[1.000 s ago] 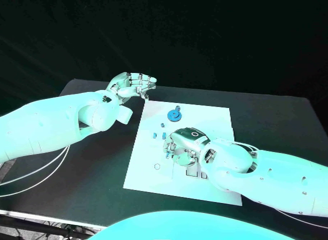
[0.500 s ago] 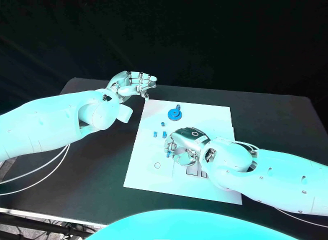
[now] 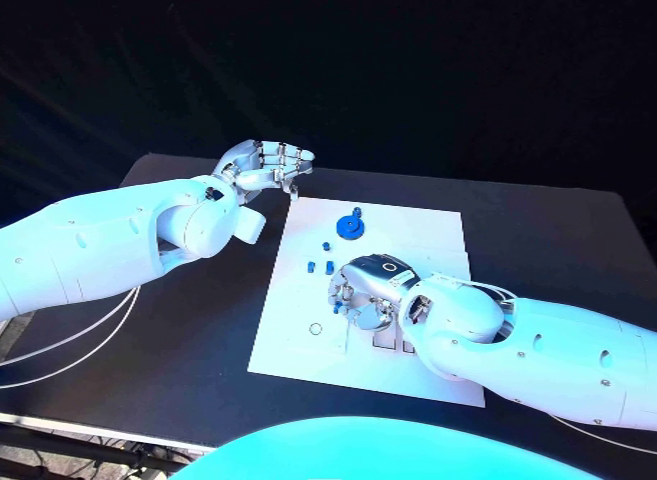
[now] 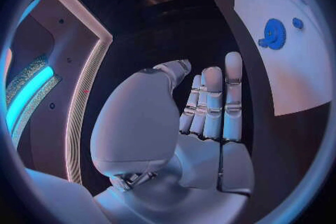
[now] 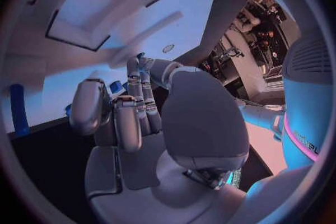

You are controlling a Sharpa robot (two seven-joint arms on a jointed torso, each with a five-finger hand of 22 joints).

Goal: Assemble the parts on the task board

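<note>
Right hand (image 3: 369, 295) sits low over the middle of the white task board (image 3: 429, 235), fingers curled downward; its bulk hides the board beneath, and I cannot tell whether it grips a part. Left hand (image 3: 266, 166) hovers off the board's far left corner above the black tabletop (image 3: 559, 230), fingers straight and apart, holding nothing. A blue gear (image 3: 351, 227) lies on the far part of the board; small blue pegs (image 3: 320, 266) stand just beside the right hand. No legible writing.
</note>
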